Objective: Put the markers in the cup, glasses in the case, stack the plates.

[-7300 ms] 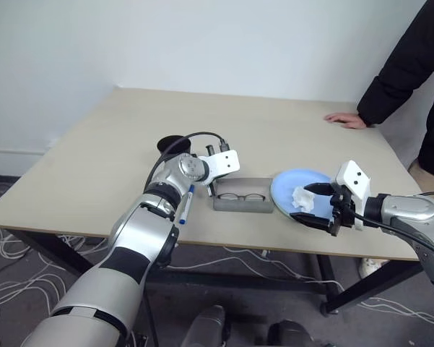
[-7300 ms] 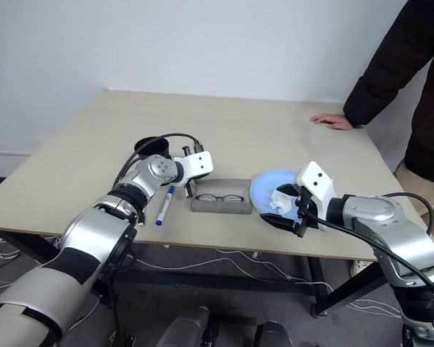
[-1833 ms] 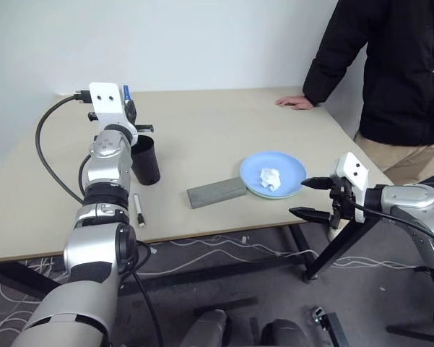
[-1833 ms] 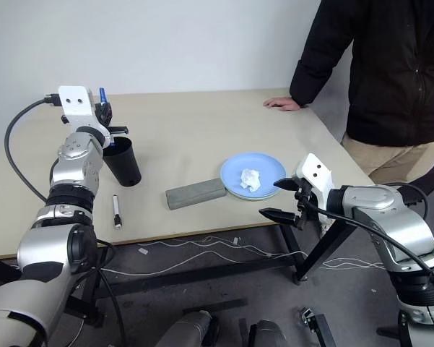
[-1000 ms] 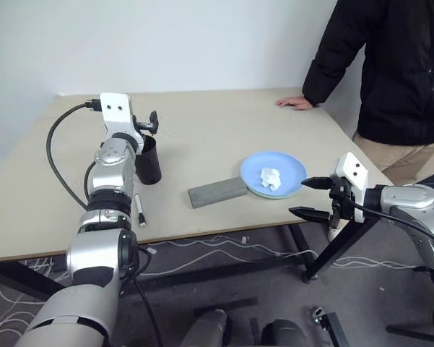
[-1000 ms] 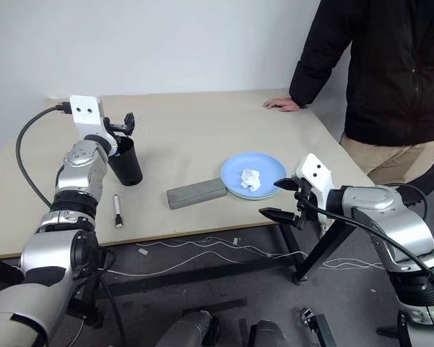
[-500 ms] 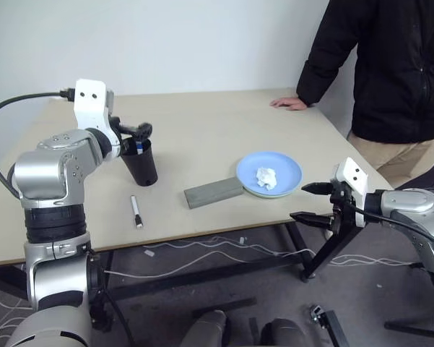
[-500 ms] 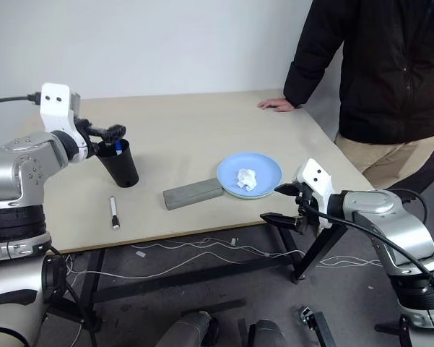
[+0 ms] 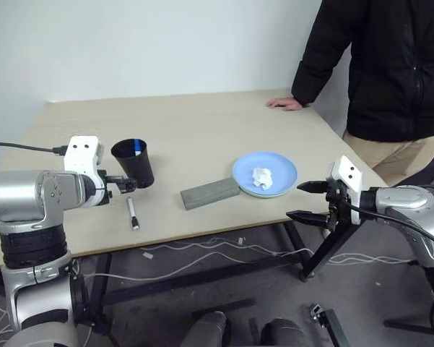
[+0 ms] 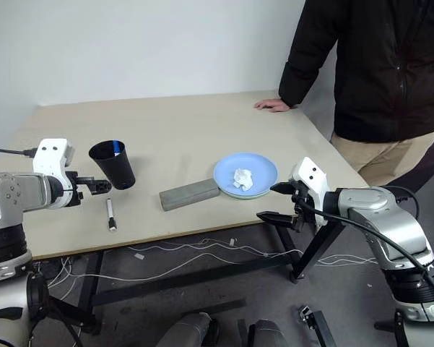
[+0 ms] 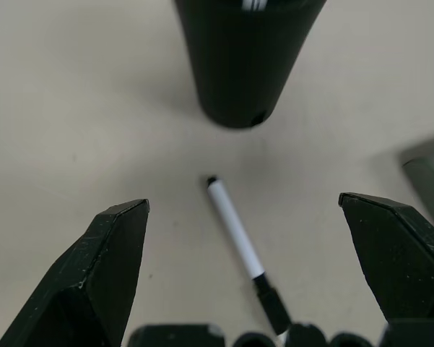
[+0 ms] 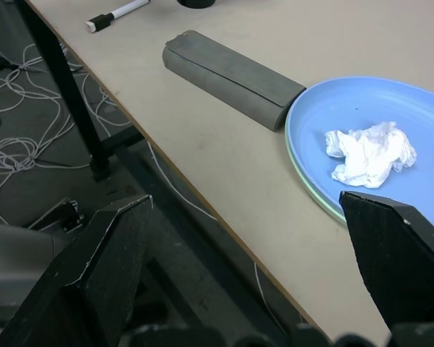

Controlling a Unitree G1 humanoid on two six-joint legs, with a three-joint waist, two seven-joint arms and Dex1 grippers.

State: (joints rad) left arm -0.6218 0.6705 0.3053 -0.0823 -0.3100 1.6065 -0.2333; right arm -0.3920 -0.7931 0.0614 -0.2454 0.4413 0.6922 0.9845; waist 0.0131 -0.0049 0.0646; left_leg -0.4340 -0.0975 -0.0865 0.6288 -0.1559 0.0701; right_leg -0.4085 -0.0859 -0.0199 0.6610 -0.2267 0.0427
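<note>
The black cup (image 9: 135, 165) stands upright on the table's left part with the blue-capped marker (image 9: 136, 144) inside it. A second marker (image 9: 132, 213), white with a black cap, lies flat on the table just in front of the cup. My left gripper (image 9: 124, 185) hovers open beside the cup, angled down over that marker (image 11: 235, 235). The grey case (image 9: 209, 193) lies shut; the glasses are hidden. Beside the case, the light blue plate (image 9: 278, 165) sits on the green one (image 12: 314, 196). My right gripper (image 9: 310, 201) is open and empty, off the table's front right edge.
A crumpled white tissue (image 9: 262, 176) lies on the blue plate. A person in a black jacket (image 9: 390, 65) stands at the table's right side, one hand (image 9: 285, 103) resting on its far corner. Cables (image 9: 202, 253) run across the floor under the table's front edge.
My left arm has pulled back from above the cup and sunk to its near side, tipping down toward the black-capped marker. The right gripper has stayed put.
</note>
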